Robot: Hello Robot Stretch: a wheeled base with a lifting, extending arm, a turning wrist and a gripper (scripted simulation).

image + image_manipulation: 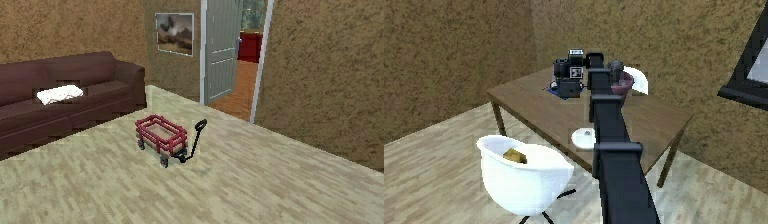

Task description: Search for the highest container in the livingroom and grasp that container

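- In the arm side view, a white chair (524, 172) stands nearest, at the desk's near edge. A small yellowish thing (515, 155) lies on its seat.
- The dark arm (616, 150) rises from the bottom edge and reaches out over the brown wooden desk (534, 105).
- A small white disc (582, 137) lies on the desk just left of the arm.
- The gripper (559, 75) is over the desk's far part, with things lying at and behind it. I cannot tell whether it holds anything.
- A dark round container (622, 82) stands on the far part of the desk, just right of the arm's end.
- In the forward view, a red wagon (160, 135) with a black handle stands on the pale wood floor (90, 185).
- Farther off on the left is a dark brown sofa (90, 75) with a white cloth (60, 94) on its seat.
- On the far wall hangs a picture (174, 33), and right of it is an open doorway (238, 60).
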